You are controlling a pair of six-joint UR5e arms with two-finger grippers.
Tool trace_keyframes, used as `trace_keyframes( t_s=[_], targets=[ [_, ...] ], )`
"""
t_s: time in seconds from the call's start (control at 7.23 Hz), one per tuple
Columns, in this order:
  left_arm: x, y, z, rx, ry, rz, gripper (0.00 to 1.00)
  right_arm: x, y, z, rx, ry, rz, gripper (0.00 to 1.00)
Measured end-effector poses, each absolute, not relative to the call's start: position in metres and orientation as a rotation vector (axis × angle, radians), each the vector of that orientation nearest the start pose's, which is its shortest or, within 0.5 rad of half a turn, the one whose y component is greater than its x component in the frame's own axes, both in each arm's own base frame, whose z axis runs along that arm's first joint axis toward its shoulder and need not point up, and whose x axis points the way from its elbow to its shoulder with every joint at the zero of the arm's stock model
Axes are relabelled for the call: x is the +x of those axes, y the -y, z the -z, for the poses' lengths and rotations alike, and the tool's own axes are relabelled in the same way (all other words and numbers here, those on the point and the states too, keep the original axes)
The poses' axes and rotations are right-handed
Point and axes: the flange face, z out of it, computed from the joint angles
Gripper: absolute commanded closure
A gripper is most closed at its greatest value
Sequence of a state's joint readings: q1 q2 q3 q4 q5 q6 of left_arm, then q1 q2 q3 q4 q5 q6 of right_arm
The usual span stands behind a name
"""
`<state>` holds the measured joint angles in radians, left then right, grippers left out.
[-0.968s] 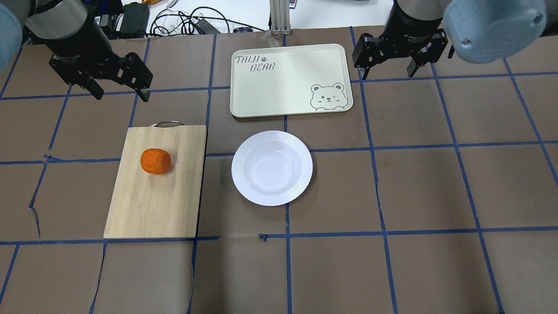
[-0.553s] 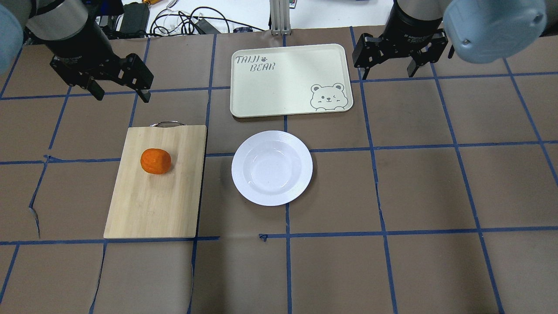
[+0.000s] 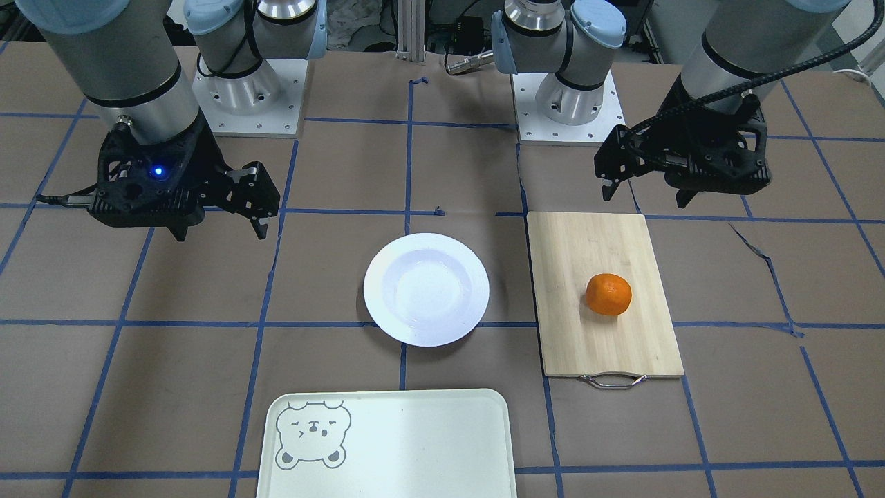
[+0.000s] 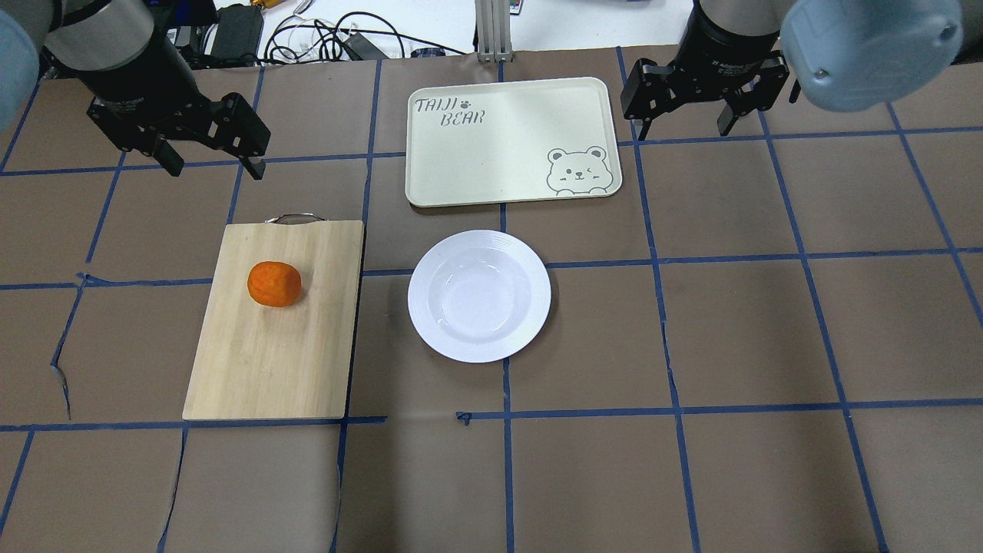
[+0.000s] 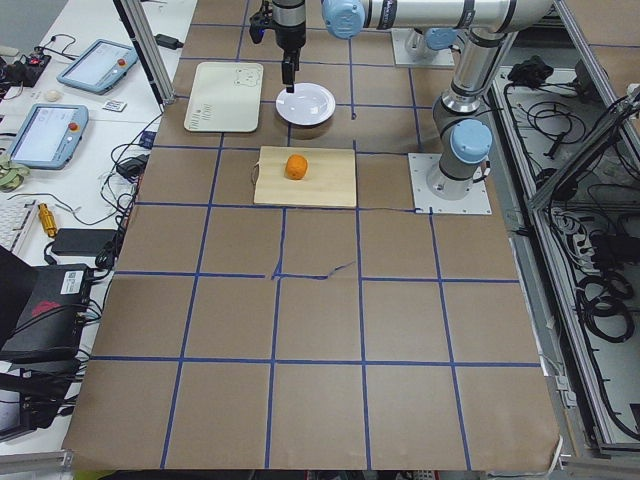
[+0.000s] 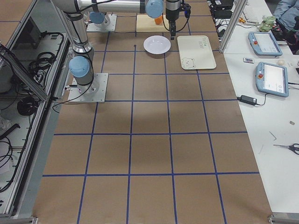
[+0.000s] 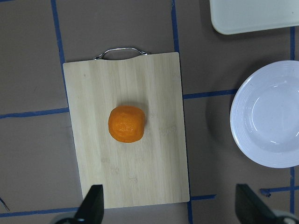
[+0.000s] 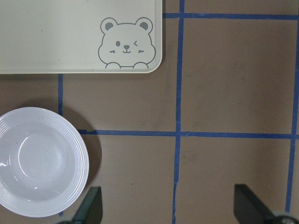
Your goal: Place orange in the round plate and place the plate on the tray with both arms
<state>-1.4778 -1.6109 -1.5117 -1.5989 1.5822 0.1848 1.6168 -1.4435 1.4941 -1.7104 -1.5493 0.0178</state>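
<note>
Well, we've got both sets of jaws spread wide and empty. The left gripper (image 4: 215, 165) hovers past the cutting board (image 4: 261, 361), the right gripper (image 4: 682, 124) beside the tray (image 4: 507, 146). The orange (image 4: 274, 283) sits on the board and the round plate (image 4: 478, 296) lies bare between board and tray, so nothing's done yet.

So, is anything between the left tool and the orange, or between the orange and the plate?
Nothing visible: the orange lies alone on the bamboo cutting board, the open left tool hangs apart, and bare table separates board from round plate.
</note>
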Motion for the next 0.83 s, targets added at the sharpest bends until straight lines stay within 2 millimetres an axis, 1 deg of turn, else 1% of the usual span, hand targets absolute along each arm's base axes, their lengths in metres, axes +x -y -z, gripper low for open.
trace_keyframes(
  t_s=[0.41, 0.83],
  targets=[
    [-0.0825, 0.5176, -0.4885, 0.152, -3.131, -0.023, 0.0, 0.1608, 0.5471, -0.474, -0.045, -3.114, 0.14, 0.0],
    [-0.076, 0.5222, -0.4924, 0.141, -3.131, 0.025, 0.0, 0.1608, 0.5471, -0.474, -0.045, -3.113, 0.14, 0.0]
  ],
)
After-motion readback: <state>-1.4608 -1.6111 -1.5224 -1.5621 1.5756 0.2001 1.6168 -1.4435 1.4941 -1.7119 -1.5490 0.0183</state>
